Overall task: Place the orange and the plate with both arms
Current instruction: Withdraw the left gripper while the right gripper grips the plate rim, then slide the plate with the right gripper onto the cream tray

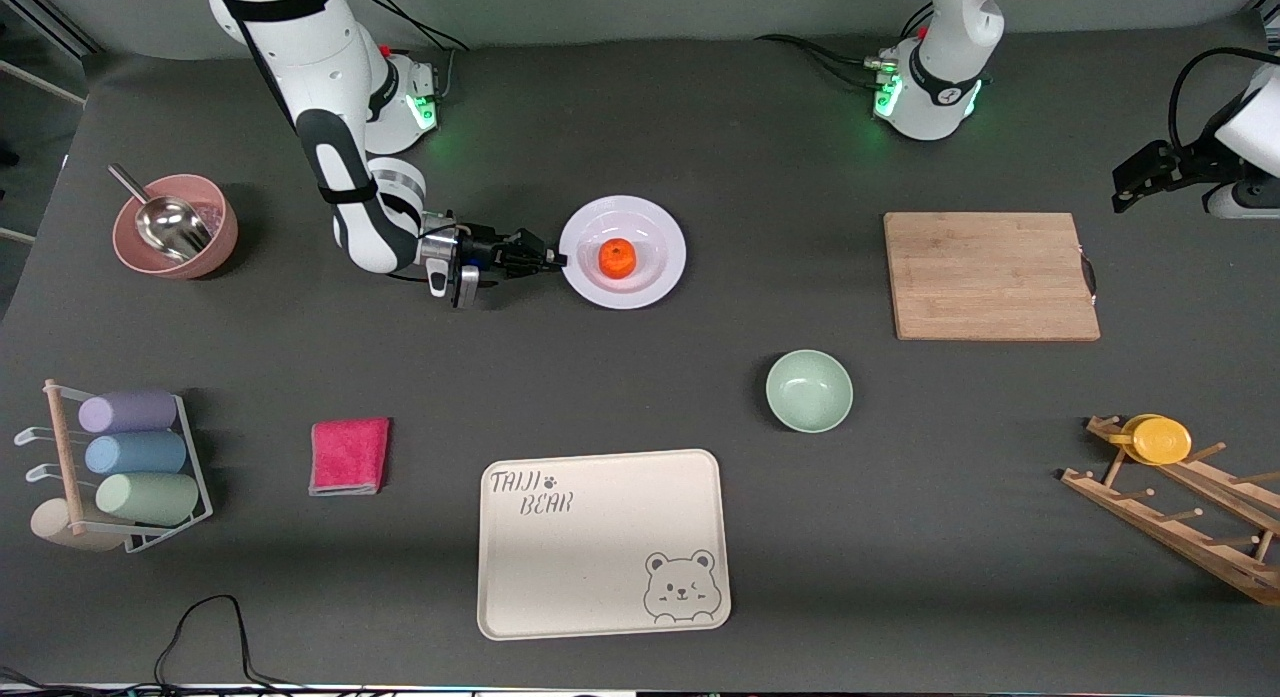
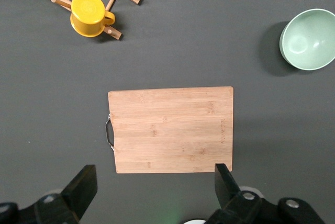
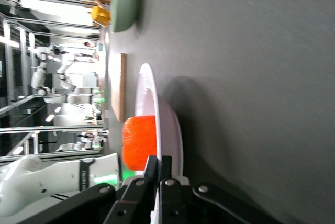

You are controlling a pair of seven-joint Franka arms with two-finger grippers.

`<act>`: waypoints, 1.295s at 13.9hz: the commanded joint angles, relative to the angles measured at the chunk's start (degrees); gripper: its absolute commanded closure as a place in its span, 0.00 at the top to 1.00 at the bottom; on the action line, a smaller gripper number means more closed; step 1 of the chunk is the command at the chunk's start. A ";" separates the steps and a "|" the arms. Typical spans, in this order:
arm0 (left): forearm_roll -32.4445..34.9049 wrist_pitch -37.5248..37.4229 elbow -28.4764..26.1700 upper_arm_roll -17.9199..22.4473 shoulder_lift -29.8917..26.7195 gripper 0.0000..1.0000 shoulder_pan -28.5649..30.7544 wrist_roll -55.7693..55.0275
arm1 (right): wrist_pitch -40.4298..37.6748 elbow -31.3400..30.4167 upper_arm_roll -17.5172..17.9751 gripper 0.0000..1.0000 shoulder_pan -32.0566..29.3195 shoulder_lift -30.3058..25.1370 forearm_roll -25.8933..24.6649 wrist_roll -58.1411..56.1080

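White plate (image 1: pixel 650 277): holds orange (image 1: pixel 617 258) | right pincer (image 1: pixel 553 258): clamped on rim | left pincer (image 2: pixel 154 190): agape, waiting

You are looking at a dark grey table (image 1: pixel 640 397) seen from above. A white plate (image 1: pixel 655 272) sits near its middle. Toward the left arm's end lies a wooden cutting board (image 1: pixel 990 275). Nearer the front camera than the plate are a pale-green bowl (image 1: pixel 809 390) and a cream bear-printed tray (image 1: pixel 604 543). A wooden peg rack (image 1: pixel 1190 512) rests at the left arm's end. Toward the right arm's end you find a pink bowl (image 1: pixel 215 242), a folded pink cloth (image 1: pixel 349 456) and a wire rack (image 1: pixel 190 477) of pastel cups. A black cable (image 1: pixel 215 617) lies along the table's near edge.
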 commanded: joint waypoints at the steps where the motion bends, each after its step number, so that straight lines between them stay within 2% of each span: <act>1: 0.18 1.12 -0.93 0.10 -0.82 1.00 -0.77 0.16 | -1.83 -0.34 -0.21 0.00 -2.61 -4.73 0.63 0.67; 3: 0.10 1.12 -0.93 -0.51 -0.12 1.00 -0.77 0.08 | -1.83 -0.42 -0.21 0.00 -3.49 -9.03 0.02 5.75; 6: 0.01 1.29 -0.84 -0.69 0.67 1.00 -1.39 -0.01 | -1.83 -0.25 -0.39 0.00 -5.95 -14.22 -4.37 12.96; 9: 0.80 1.21 -0.93 -1.30 0.85 1.00 -1.22 -0.19 | -1.83 0.27 -0.39 0.00 -7.18 -15.38 -5.08 15.00; 12: 1.24 1.38 -0.93 -1.39 1.81 1.00 -1.30 -0.19 | -1.83 6.84 -0.39 0.00 -8.41 -10.31 -5.17 16.49; 18: 1.15 1.91 -0.93 -1.48 2.78 1.00 -1.39 -0.10 | -2.45 33.10 -0.56 0.00 -10.87 7.61 -5.08 26.67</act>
